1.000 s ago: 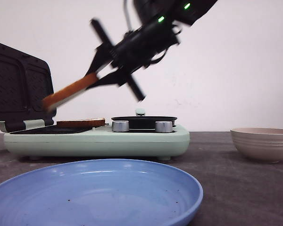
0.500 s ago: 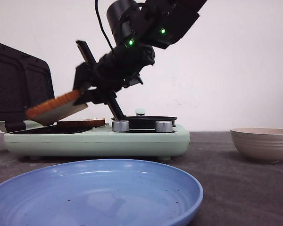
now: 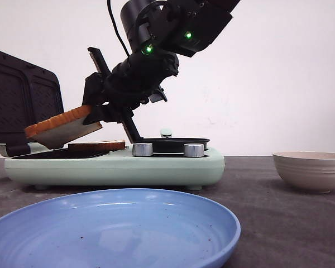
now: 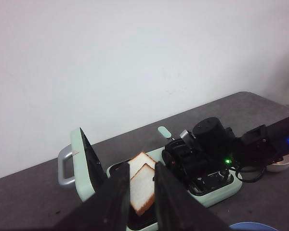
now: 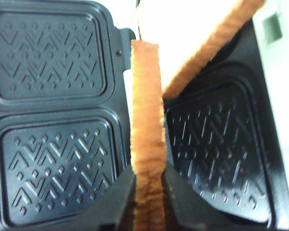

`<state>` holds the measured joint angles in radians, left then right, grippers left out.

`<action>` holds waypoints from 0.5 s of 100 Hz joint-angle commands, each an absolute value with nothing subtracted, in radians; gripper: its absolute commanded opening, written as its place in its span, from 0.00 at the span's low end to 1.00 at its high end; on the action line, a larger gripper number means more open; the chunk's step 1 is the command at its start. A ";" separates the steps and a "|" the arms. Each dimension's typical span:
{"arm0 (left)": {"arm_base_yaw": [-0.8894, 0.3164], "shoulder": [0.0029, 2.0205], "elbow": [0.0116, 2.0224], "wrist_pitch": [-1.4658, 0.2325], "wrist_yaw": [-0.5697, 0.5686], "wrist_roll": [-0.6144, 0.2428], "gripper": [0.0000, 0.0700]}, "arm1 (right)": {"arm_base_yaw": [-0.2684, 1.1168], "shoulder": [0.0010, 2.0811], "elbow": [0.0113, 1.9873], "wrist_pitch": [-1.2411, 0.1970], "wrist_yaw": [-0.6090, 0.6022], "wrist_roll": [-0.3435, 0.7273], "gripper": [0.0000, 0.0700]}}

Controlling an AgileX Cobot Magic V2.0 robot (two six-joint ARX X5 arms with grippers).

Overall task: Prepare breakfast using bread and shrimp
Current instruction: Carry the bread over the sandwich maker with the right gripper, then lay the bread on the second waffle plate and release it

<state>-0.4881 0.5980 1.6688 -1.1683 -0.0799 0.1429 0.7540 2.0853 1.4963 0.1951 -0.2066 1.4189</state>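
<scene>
Right gripper [image 5: 148, 192]: jaws clamped edge-on across one slice of bread, the held slice [image 3: 61, 126], gripping it at its near crust so the slice projects straight out ahead of the fingers. In the front view its long axis slopes down and away from the gripper toward the robot's left, free end lowest, hanging over the open sandwich maker [image 3: 114, 166] without touching it. Directly below and slightly right of that free end lies the second slice [image 3: 96, 146], flat on the lower plate [image 5: 216, 159]; the right wrist view shows the two slices crossing at an angle, the flat one lying partly off to one side of the held crust. The hinged lid [image 3: 22, 103] stands open, upright behind the held slice's far end. Left gripper [image 4: 140, 202]: fingers slightly apart and holding nothing, well back from the appliance and looking on from above; the right arm is plainly the nearer one. Judgement: the coming move turns on squaring the held slice with the one below, which calls for levelling its slope and turning it so the edges line up before release. No shrimp is visible in any view. The beige bowl [image 3: 311, 170] sits well to the right; its contents are hidden. The blue plate [image 3: 114, 229] lies nearest the camera.
</scene>
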 commanded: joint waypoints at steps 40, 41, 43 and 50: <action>-0.494 0.601 1.686 -1.157 -0.082 0.146 0.02 | 0.762 2.099 1.515 0.208 -0.223 1.441 0.64; -0.495 0.601 1.686 -1.157 -0.082 0.145 0.02 | 0.762 2.099 1.515 0.208 -0.225 1.441 0.64; -0.495 0.601 1.686 -1.157 -0.082 0.145 0.02 | 0.762 2.099 1.515 0.209 -0.234 1.441 0.64; -0.499 0.601 1.686 -1.156 -0.082 0.146 0.02 | 0.764 2.099 1.515 0.209 -0.247 1.440 0.64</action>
